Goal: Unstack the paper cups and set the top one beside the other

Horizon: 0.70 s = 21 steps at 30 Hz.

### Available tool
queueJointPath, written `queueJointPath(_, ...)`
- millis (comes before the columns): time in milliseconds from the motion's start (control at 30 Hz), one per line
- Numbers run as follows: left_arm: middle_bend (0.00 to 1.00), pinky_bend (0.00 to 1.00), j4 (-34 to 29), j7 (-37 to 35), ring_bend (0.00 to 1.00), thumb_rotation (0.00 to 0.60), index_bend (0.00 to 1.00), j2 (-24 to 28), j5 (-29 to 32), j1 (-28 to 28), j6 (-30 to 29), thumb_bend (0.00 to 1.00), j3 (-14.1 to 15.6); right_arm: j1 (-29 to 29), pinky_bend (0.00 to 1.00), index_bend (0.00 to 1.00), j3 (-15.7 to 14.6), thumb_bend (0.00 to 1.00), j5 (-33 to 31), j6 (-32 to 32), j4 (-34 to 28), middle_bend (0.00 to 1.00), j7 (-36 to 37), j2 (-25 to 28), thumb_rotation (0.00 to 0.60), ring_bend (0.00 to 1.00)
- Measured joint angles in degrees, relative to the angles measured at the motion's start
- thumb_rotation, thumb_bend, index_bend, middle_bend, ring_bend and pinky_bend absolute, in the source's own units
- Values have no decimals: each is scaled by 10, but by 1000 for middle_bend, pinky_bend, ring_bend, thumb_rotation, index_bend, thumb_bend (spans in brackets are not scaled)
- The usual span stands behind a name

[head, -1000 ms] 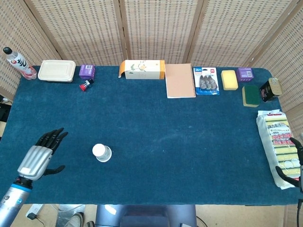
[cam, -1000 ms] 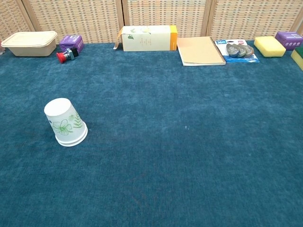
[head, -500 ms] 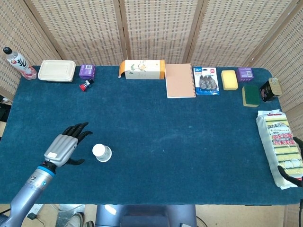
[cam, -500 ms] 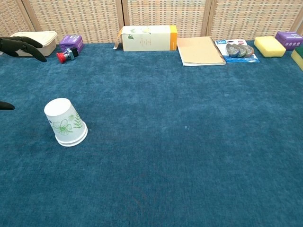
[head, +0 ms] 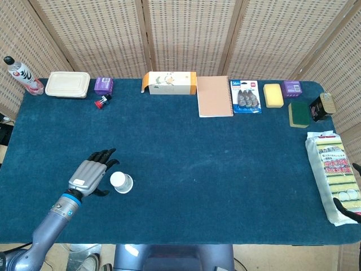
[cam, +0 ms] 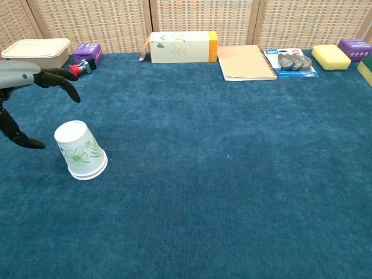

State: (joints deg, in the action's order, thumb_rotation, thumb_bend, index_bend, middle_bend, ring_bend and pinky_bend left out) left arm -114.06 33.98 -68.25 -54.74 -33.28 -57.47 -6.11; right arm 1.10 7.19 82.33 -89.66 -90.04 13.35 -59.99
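Note:
The stacked paper cups (head: 121,182) (cam: 80,150) stand upside down on the blue cloth near the front left, white with a green leaf print. My left hand (head: 91,173) (cam: 26,96) hovers just left of the stack, fingers spread and apart from it, holding nothing. Only a sliver of my right hand (head: 347,205) shows, at the frame's lower right edge beside the sponge pack; its fingers are too cut off to judge.
Along the back edge lie a lidded food box (head: 67,84), a purple box (head: 104,84), a small red item (head: 101,102), a tea carton (head: 169,82), a notebook (head: 214,96), a tape pack (head: 246,96) and sponges (head: 273,95). A sponge multipack (head: 333,175) lies at the right edge.
My left hand has moved right and forward, from the table's left edge to close beside the cups. The right hand has barely moved.

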Motion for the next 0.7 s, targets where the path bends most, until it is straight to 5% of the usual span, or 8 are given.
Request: queueJointPath(700,0,80,15,48,0,600,380,-47,78,-54,-34,167,20,0,0,113,2,267,-3,1,3,2,7,1,600,0)
